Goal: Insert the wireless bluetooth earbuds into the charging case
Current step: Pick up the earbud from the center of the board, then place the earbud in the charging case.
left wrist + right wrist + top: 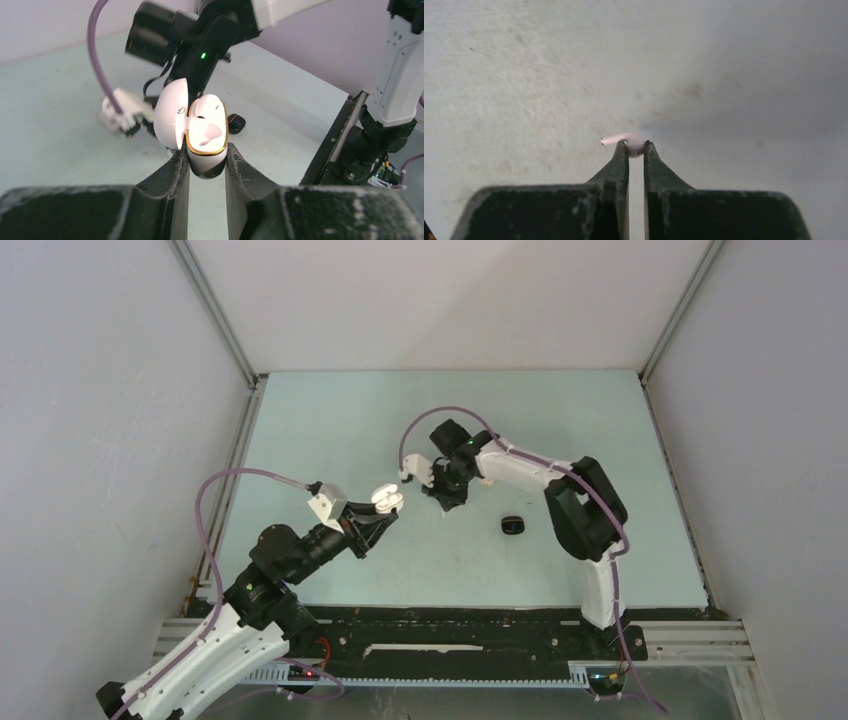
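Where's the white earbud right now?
In the right wrist view, the white earbud is pinched between the fingers of the right gripper, just above the table.

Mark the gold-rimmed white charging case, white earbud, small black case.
gold-rimmed white charging case [205, 132]: left wrist view, inner tray.
white earbud [616, 138]: right wrist view, stem.
small black case [512, 525]: top external view, middle.

robot lab test cell, plain white walls [100, 390], aluminium framing [218, 310], pale green table [330, 420]
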`<state>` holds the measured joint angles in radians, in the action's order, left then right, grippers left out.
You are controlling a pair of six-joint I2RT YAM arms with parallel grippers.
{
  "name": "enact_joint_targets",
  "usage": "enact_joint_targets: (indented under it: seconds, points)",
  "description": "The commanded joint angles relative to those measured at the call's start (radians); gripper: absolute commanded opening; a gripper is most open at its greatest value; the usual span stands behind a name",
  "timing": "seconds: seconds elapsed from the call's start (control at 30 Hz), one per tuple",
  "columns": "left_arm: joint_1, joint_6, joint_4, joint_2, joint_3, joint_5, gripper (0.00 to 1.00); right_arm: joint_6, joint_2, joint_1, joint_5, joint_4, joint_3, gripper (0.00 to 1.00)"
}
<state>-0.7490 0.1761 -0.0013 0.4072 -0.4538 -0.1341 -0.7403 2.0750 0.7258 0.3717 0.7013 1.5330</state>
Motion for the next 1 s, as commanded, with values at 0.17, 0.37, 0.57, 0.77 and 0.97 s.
enact_joint_targets:
  seconds: [0.17,0.37,0.57,0.77,0.97]
  points:
    - [0.053,0.08,0.082,0.096,-0.03,-0.033,0.0,0.137,-0.391,-0.043,-0.094,-0.078,-0.076,0.0]
    - [0.123,0.149,0.163,0.218,-0.043,-0.158,0.0,0.16,-0.591,0.028,-0.247,-0.175,-0.163,0.0]
    - [0.219,0.239,0.284,0.298,-0.033,-0.338,0.0,0.147,-0.748,0.118,-0.3,-0.24,-0.209,0.0]
    - [0.229,0.262,0.341,0.315,-0.025,-0.431,0.0,0.11,-0.77,0.233,-0.366,-0.269,-0.212,0.0]
    - [0.232,0.265,0.363,0.317,-0.019,-0.437,0.0,0.056,-0.767,0.347,-0.534,-0.327,-0.212,0.0]
